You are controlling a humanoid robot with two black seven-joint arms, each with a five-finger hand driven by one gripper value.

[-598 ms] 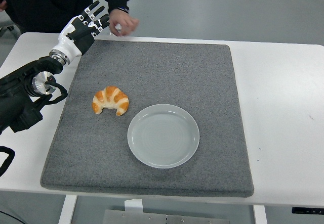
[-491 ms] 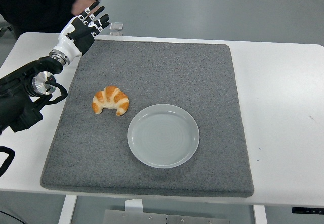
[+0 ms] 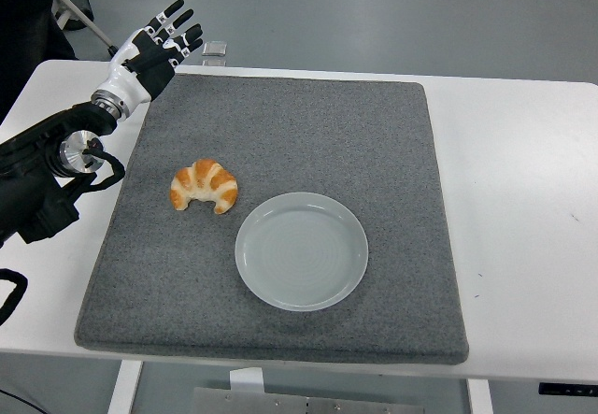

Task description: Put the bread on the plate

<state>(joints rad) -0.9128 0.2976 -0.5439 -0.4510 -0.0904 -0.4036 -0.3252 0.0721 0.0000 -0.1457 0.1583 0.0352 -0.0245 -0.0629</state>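
- A golden-brown croissant, the bread [image 3: 204, 186], lies on a grey felt-like mat [image 3: 280, 124], left of the mat's middle, its two ends pointing toward the near edge.
- Just right of the bread and a little nearer sits a round, pale grey-white plate [image 3: 301, 250], holding nothing. Bread and plate are close but do not touch.
- The mat is a large square with a coarse, speckled texture. It covers most of the middle of a white worktop [image 3: 523, 180], and its near edge runs close to the worktop's near edge.
- The worktop's bare white surface shows as a wide band to the right of the mat and a narrower one to the left.
- The left robot hand [image 3: 154, 48], white and black, is raised over the far left corner of the mat, well apart from the bread. Its five fingers are spread wide and it holds nothing.
- Its black arm [image 3: 42, 176] enters from the left edge, over the left strip of the worktop.
- A small pale flat object [image 3: 215, 49] lies at the far edge, just right of the fingers; what it is cannot be told.
- Beyond the worktop is a smooth grey floor [image 3: 392, 12].
- Dark clothing of a person [image 3: 23, 21] shows in the far left corner.
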